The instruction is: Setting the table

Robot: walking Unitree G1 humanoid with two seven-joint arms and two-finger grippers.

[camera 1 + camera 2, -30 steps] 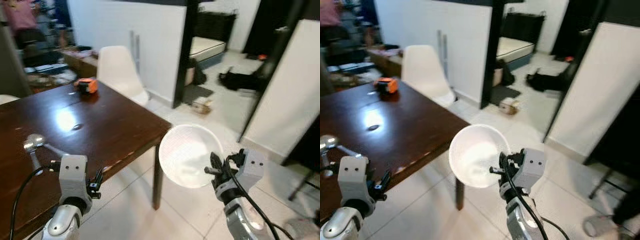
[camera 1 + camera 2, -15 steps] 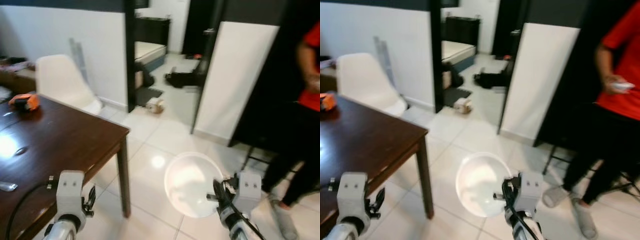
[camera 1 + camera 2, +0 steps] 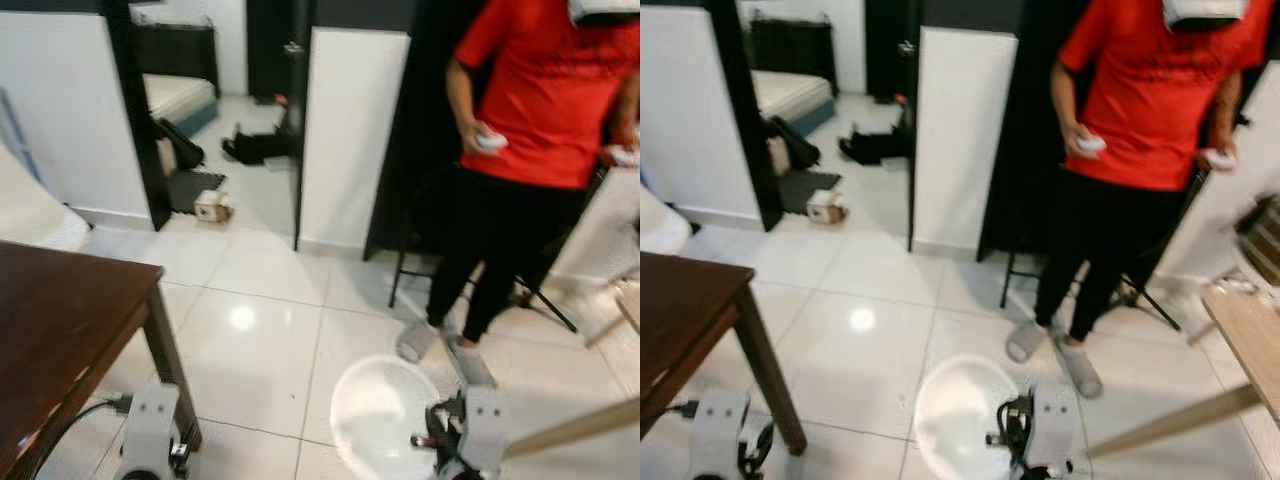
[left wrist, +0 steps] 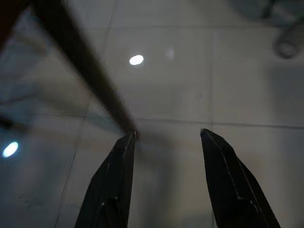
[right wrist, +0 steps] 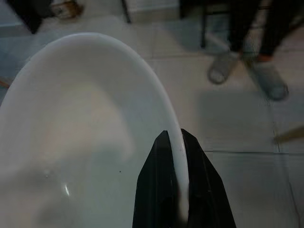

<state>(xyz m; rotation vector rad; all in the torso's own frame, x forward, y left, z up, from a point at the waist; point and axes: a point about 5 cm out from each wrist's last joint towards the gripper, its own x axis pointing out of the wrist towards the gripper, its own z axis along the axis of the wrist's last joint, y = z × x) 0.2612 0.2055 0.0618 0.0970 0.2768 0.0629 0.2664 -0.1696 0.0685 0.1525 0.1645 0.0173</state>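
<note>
- Right gripper [image 5: 175, 156], at the lower right of the head view, pinches the rim of a round white bowl [image 3: 385, 412] held over the pale tiled floor [image 3: 270, 320].
- Left gripper [image 4: 166, 142], lower left, has its fingers spread and empty, beside the dark brown wooden table [image 3: 60, 320] leg.
- Upper right stands a person in a red shirt [image 3: 545, 90], a white controller [image 3: 488, 142] in hand.

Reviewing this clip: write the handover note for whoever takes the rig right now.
Right end effector: shut on the rim of the white bowl, carried low over the tiled floor.
Left end effector: open, holding nothing, beside the table leg.
The brown table lies at the robot's left; a person in a red shirt stands ahead.
Done: bowl in hand.
Left: set the bowl on the table.
</note>
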